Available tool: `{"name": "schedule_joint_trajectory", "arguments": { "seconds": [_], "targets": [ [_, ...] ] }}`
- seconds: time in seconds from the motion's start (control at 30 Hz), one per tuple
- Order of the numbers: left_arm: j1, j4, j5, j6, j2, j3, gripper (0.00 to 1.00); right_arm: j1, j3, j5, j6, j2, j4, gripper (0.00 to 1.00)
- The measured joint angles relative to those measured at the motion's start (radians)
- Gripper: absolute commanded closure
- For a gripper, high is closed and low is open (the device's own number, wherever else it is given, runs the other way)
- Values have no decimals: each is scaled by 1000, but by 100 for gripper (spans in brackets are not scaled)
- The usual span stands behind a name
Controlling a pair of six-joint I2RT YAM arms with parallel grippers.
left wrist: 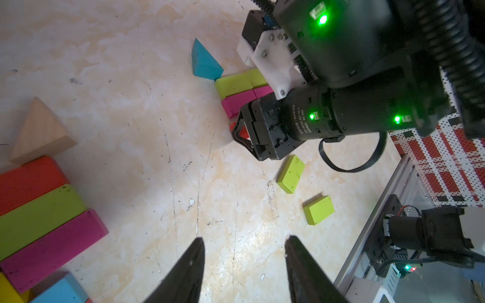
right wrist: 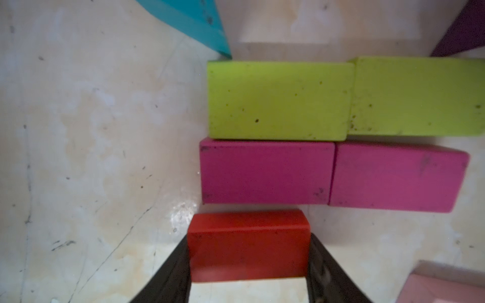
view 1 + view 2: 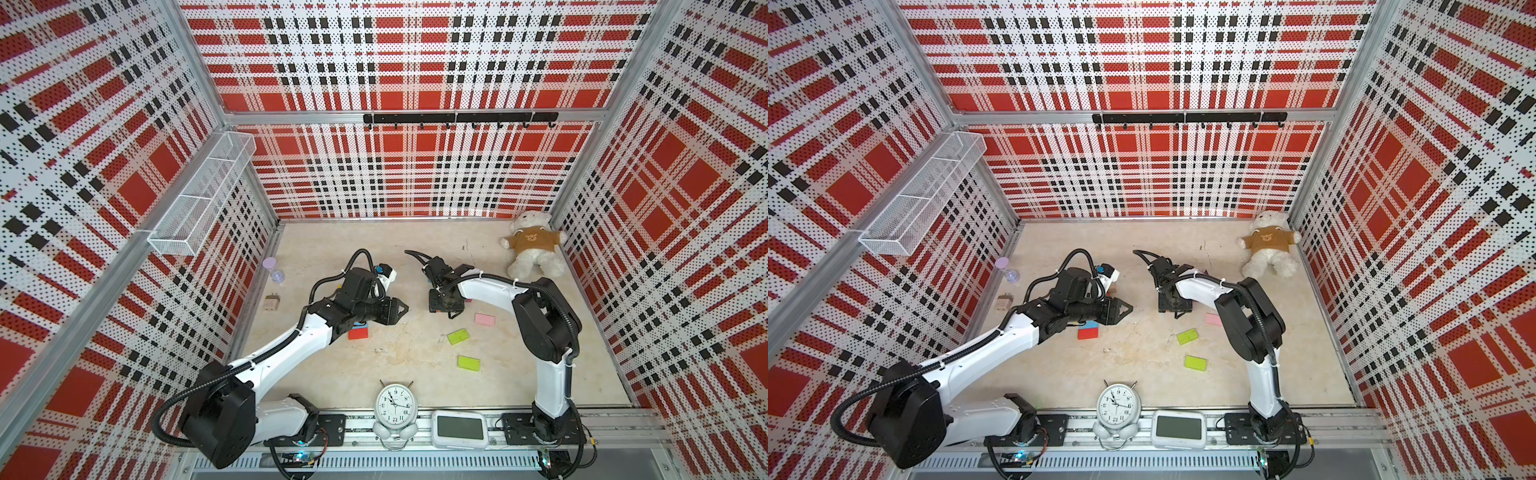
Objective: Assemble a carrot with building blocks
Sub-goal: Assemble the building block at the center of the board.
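Red wood first: a flat rectangular red block [image 2: 248, 251], pinched by its short ends between the two black fingers [image 2: 170, 275] of the right claw [image 2: 249, 236], low over the pale mottled surface [image 2: 91, 157]. Unclear whether resting there or just off it. Just beyond, across a thin gap, a row of two magenta blocks [image 2: 265, 171] laid end to end. Flush against that row, a second row of two lime blocks [image 2: 278, 101], also end to end. At the outer corner of the lime row, a teal wedge [image 2: 194, 21], touching or very nearly so. Off to the other side of the claw, part of a pale pink block [image 2: 446, 288], flat and apart from the rows.

Left claw [image 1: 245, 240] spread wide, nothing between its fingers, held over bare surface. Beside it in the left wrist view, a second cluster [image 1: 39, 212]: a tan wedge [image 1: 39, 131], then red, lime and magenta pieces side by side with long edges touching, plus yellow and blue pieces cut off by the frame. Mostly hidden under the left arm in both top views, visible there only as red and blue edges.

Nearer the right arm, a loose lime block [image 3: 458, 336] and another lime piece [image 3: 468, 362], both flat, well apart from either group. Around the edges of the surface: a teddy bear [image 3: 534, 249], an alarm clock [image 3: 394, 405] and an hourglass [image 3: 274, 270].
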Motion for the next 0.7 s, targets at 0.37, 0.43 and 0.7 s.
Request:
{"name": "schedule_joint_trajectory", "arguments": {
  "seconds": [0.37,0.43,0.7],
  "targets": [
    [5,7,14,-2,9,0,47,-12,0,15,-15,1,-12,43],
    [5,7,14,-2,9,0,47,-12,1,14,-16,2,-13,44],
    [5,8,14,-3,10,0,47,-13,12,14,-22,8,-19,43]
  ]
}}
